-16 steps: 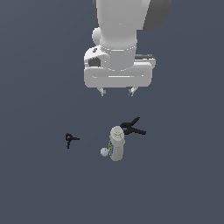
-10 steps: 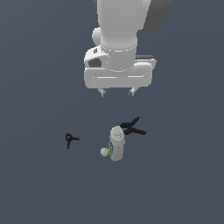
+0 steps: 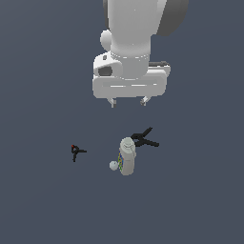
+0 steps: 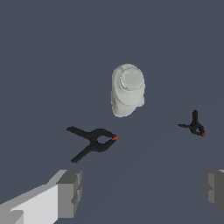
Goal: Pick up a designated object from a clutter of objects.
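The small black clamp (image 3: 75, 151) with a red tip lies alone on the dark floor at the exterior view's left. It also shows in the wrist view (image 4: 195, 127). My gripper (image 3: 128, 102) hangs open and empty well above the floor, over the larger black clamp (image 3: 143, 138), apart from the small clamp. In the wrist view my gripper (image 4: 141, 190) shows both fingers (image 4: 70, 192) spread wide, with the larger clamp (image 4: 93, 141) just beyond them.
A whitish bottle (image 3: 127, 156) with a coloured label lies next to the larger clamp; it also shows in the wrist view (image 4: 127, 89). A tiny white ball (image 3: 113, 165) rests against the bottle. The ball is mostly hidden in the wrist view.
My gripper has come down slightly and is still open. The clamps, the bottle and the ball have not moved.
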Robot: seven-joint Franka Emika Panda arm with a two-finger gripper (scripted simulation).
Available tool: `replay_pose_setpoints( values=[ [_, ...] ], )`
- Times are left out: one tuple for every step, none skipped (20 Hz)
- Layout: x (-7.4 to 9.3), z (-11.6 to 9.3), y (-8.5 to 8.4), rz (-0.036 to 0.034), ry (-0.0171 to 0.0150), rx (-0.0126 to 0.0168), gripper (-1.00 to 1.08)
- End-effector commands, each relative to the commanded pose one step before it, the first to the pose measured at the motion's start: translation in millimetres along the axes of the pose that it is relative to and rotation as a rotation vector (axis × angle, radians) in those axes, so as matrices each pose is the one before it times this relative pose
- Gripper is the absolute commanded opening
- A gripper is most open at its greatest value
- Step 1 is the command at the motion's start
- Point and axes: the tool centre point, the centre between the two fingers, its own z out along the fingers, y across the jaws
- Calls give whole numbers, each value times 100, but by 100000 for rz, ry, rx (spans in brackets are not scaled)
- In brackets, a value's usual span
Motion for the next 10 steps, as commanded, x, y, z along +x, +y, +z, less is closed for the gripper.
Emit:
replay_pose_setpoints(
  values=[
    [66,140,159,-368,-29,-105,100],
    [57,114,127,-335,-15,-84,100],
    [71,146,162,-423,-20,-106,100],
    [83,179,201,-501,-25,-124,100],
    [95,211,237,-584,-31,-143,100],
    [104,242,274,-660,-37,-159,100],
    [111,272,308,-738,-44,-173,100],
    [118,303,341,-829,-51,-188,100],
    [123,336,374,-921,-60,-202,100],
    [125,368,411,-1004,-68,-212,100]
  ],
)
